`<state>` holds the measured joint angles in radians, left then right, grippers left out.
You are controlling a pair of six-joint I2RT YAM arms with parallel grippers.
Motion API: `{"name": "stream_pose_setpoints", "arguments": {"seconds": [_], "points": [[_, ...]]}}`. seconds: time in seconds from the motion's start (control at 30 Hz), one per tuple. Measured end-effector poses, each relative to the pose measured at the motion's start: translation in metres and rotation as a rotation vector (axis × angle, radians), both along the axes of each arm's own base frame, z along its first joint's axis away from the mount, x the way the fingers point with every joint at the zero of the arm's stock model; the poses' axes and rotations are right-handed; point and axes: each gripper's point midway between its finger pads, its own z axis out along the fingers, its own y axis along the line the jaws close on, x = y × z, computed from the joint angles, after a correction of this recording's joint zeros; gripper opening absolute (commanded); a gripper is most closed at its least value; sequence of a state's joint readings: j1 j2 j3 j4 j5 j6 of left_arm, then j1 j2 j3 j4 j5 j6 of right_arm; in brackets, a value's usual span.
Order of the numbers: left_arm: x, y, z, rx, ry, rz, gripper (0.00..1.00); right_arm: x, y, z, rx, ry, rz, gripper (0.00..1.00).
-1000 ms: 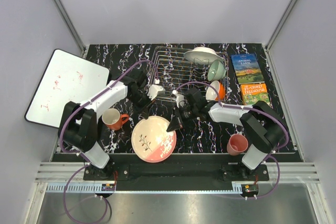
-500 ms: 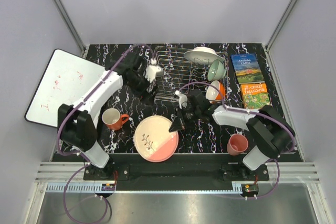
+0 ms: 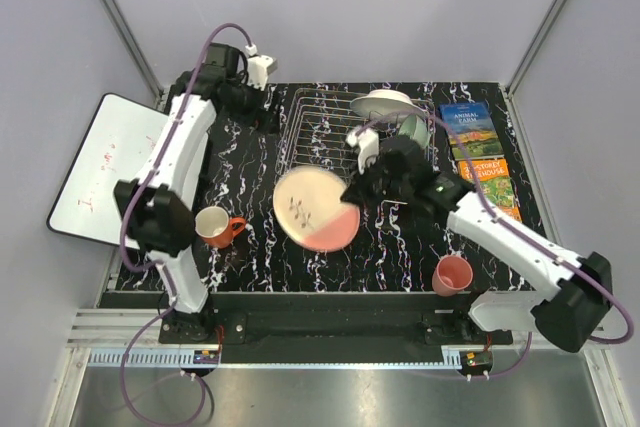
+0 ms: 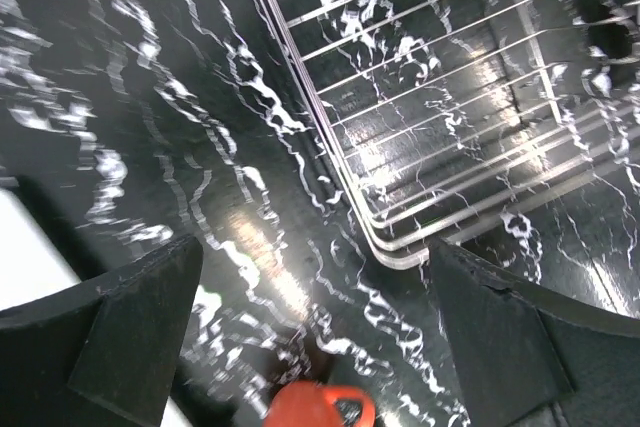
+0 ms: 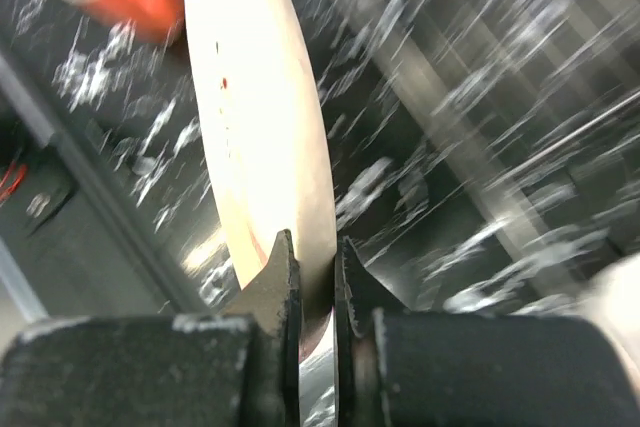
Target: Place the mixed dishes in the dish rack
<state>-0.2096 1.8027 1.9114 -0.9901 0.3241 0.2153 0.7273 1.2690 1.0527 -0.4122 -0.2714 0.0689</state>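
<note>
Pink-and-cream plate, blurred edge-on — its rim pinched by right gripper.

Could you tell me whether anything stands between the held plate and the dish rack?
Nothing visible does: the pink-and-cream plate hangs just short of the dish rack, and the left gripper sits beyond its left side.
</note>
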Motion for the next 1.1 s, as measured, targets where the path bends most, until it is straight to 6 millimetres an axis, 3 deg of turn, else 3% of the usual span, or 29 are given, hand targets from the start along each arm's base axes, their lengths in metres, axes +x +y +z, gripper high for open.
{"name": "stream_pose_setpoints", "arguments": {"seconds": [0.2,0.3,0.4,0.47,0.57,0.63,0.83,0.97,1.1], "points": [[0.022,-0.006,-0.086,0.02,0.206,0.058,0.99,0.045,-0.015,0.133,-0.006,-0.414,-0.057,0.0],[0.024,-0.007,-0.103,0.021,0.249,0.078,0.99,0.057,-0.029,0.182,-0.036,-0.569,-0.101,0.0],[0.025,-0.009,-0.105,0.016,0.252,0.085,0.99,0.068,-0.045,0.204,-0.101,-0.673,-0.149,0.0],[0.027,-0.011,-0.105,0.012,0.241,0.085,0.99,0.076,-0.054,0.207,-0.163,-0.714,-0.178,0.0],[0.025,-0.014,-0.117,0.017,0.247,0.075,0.99,0.086,-0.063,0.193,-0.279,-0.725,-0.188,0.0],[0.012,-0.014,-0.137,0.043,0.291,0.064,0.99,0.092,-0.07,0.18,-0.352,-0.715,-0.18,0.0],[-0.018,-0.007,-0.169,0.102,0.363,0.047,0.99,0.109,-0.1,0.146,-0.521,-0.698,-0.169,0.0],[-0.022,-0.007,-0.163,0.104,0.334,0.037,0.99,0.115,-0.111,0.137,-0.612,-0.717,-0.141,0.0],[-0.026,-0.005,-0.15,0.105,0.289,0.028,0.99,0.122,-0.11,0.131,-0.675,-0.754,-0.08,0.0]]}}
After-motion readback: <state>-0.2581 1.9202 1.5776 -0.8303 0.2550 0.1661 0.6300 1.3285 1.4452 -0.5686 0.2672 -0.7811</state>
